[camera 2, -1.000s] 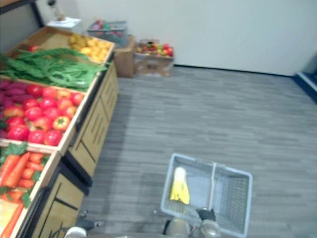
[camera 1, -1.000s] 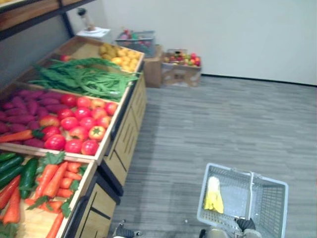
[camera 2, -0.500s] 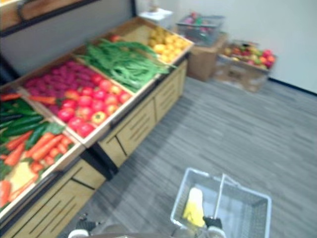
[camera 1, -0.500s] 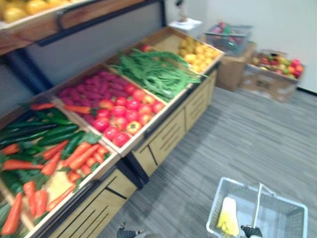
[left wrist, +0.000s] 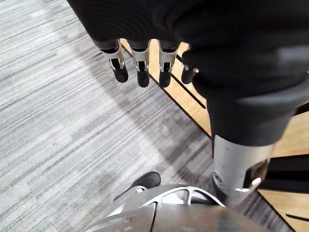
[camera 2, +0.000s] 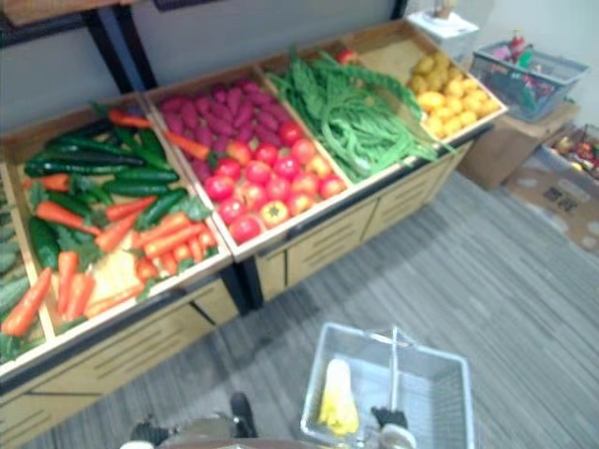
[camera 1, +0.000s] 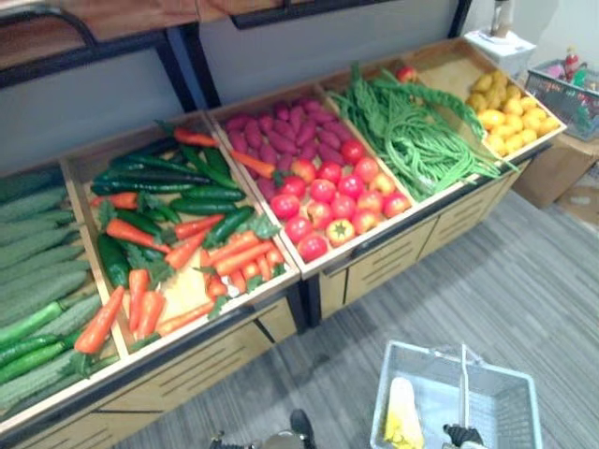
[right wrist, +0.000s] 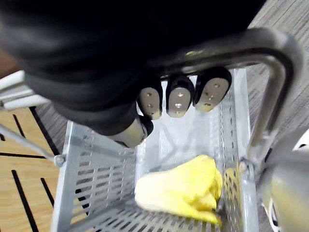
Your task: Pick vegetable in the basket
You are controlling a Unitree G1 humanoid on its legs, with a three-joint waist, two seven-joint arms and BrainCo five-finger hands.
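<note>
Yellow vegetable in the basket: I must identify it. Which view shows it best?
Right wrist view: the yellow vegetable lies close up on the basket floor, under the right hand gripping the handle. Both eye views show it small, at the basket's left side.

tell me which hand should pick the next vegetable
Left. The left hand hangs free, fingers straight, next to the stand; the right hand is curled round the handle of the basket, so it is busy.

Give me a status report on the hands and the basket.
Right hand shut on handle. Left hand open, empty, beside stand. Basket holds one yellow vegetable. Nothing seen in the way.
</note>
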